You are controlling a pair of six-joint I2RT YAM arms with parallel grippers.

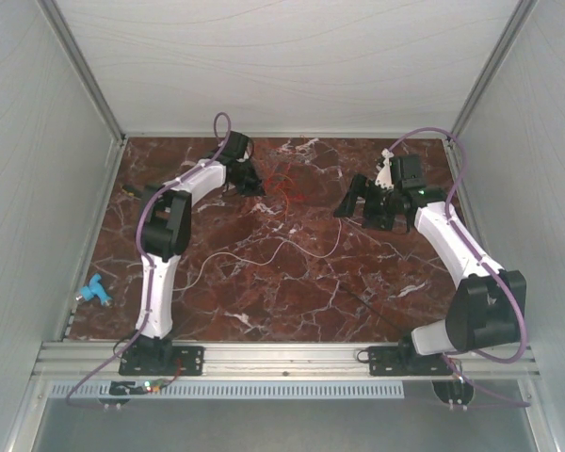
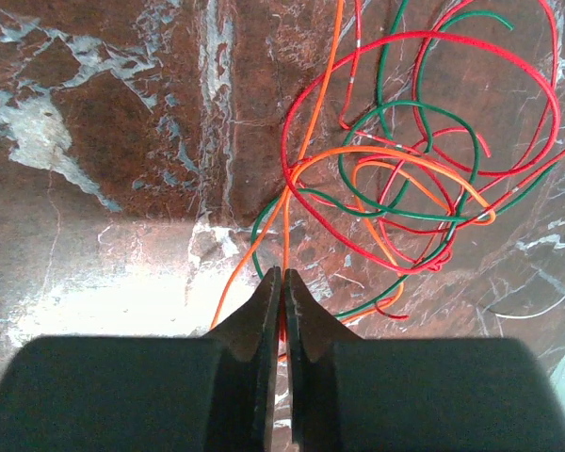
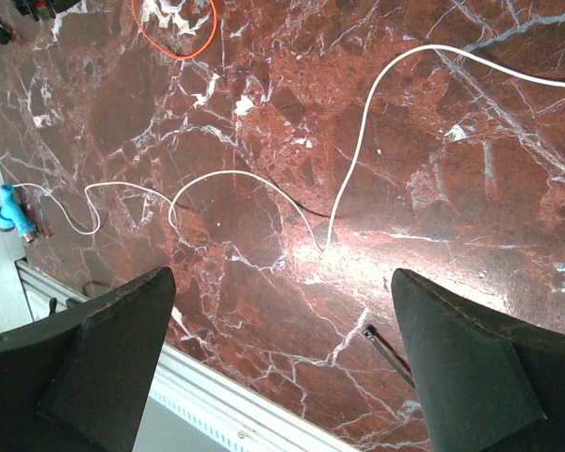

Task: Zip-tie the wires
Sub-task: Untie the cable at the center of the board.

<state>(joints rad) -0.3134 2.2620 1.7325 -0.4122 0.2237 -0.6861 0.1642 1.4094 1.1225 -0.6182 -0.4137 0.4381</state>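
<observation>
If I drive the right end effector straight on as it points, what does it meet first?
Probably the marble table, near the white wire's loose end; depth is hard to judge.

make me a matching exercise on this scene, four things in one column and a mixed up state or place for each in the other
1 left gripper
2 right gripper
3 white wire
4 blue thing

a fingers wide open
b by the table's left edge
c fingers shut on one of the wires
d loose, mid-table

Pairs: 1-c, 2-a, 3-d, 4-b
</observation>
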